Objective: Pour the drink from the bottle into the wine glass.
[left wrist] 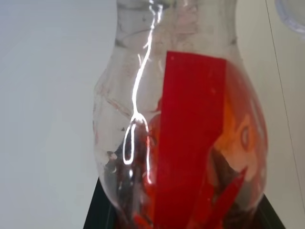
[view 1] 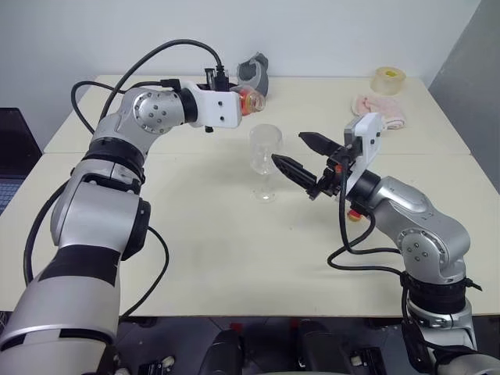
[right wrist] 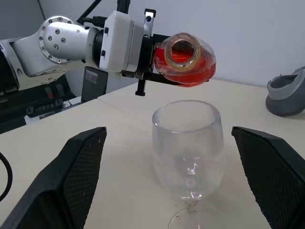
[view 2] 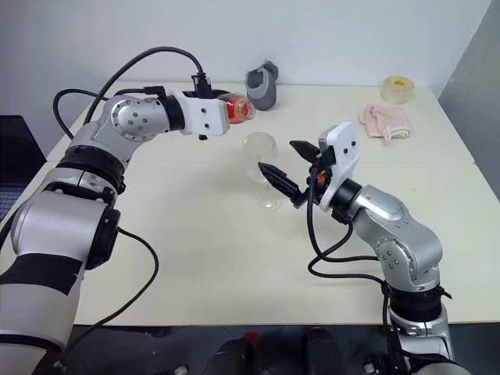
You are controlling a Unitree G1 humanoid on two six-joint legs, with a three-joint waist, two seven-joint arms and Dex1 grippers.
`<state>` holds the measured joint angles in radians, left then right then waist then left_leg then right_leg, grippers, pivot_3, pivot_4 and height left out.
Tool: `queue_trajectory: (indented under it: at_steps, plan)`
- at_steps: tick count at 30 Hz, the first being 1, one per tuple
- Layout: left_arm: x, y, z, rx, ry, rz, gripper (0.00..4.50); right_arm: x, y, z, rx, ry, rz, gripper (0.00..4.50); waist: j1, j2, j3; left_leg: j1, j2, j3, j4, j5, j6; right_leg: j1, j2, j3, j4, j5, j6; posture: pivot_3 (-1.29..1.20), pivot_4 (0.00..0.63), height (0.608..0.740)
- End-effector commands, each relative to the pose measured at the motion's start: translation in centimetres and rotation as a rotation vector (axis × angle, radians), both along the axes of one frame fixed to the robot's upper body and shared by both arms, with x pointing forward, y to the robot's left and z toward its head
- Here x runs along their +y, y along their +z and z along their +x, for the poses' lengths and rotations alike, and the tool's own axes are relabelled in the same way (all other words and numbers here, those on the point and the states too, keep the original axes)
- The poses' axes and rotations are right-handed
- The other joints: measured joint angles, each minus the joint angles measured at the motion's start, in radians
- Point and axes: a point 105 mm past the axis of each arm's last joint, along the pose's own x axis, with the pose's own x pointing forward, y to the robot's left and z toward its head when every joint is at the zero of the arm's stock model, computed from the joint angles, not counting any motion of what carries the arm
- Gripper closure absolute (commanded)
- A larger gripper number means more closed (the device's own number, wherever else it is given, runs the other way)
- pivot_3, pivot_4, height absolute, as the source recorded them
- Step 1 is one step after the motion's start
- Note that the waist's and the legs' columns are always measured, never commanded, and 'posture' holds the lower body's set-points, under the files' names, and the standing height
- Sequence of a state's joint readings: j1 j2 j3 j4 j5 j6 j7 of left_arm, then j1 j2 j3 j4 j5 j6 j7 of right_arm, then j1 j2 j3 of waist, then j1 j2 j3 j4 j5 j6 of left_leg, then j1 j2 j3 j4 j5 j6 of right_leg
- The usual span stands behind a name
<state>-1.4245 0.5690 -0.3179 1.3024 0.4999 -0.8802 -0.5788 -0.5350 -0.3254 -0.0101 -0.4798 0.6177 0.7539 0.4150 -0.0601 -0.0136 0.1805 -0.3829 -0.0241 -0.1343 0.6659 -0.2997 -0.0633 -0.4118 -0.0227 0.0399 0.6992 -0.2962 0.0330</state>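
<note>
Cream table [view 1: 195, 258], bottle [right wrist: 185, 59] tipped toward wine glass [right wrist: 188, 143]

Bright red drink [right wrist: 190, 67], clear wine glass [right wrist: 187, 143], perhaps yellowish bottle [left wrist: 181, 143] neck.

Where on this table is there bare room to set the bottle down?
Bare: the table near edge, in front of the wine glass. Crowded: the far edge, with grey holder, tape roll, pink cloth; also beside the glass, flanked by the open right end effector.

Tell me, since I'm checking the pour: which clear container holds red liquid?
The bottle, tipped in the left gripper above the wine glass. The wine glass stands empty on the table.
</note>
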Motion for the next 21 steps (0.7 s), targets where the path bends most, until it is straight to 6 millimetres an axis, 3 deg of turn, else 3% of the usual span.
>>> queue_trajectory:
  at_steps: [1,21]
  plan:
    - [-0.13,3.09,-0.37,-0.092,-0.010,-0.017,3.37,0.13,1.68,-1.11,-0.094,0.031,0.028,0.00,0.000,0.000,0.000,0.000,0.000,0.000,0.000,0.000,0.000,0.000,0.000,0.000,0.000,0.000,0.000,0.00,0.150,0.740]
    - [-0.06,3.79,-0.40,-0.159,0.000,0.055,3.37,0.06,1.34,-1.06,-0.126,0.018,0.007,0.00,-0.001,0.000,0.000,0.000,0.000,0.000,0.000,0.000,0.000,0.000,0.000,0.000,0.000,0.000,0.000,0.00,0.150,0.740]
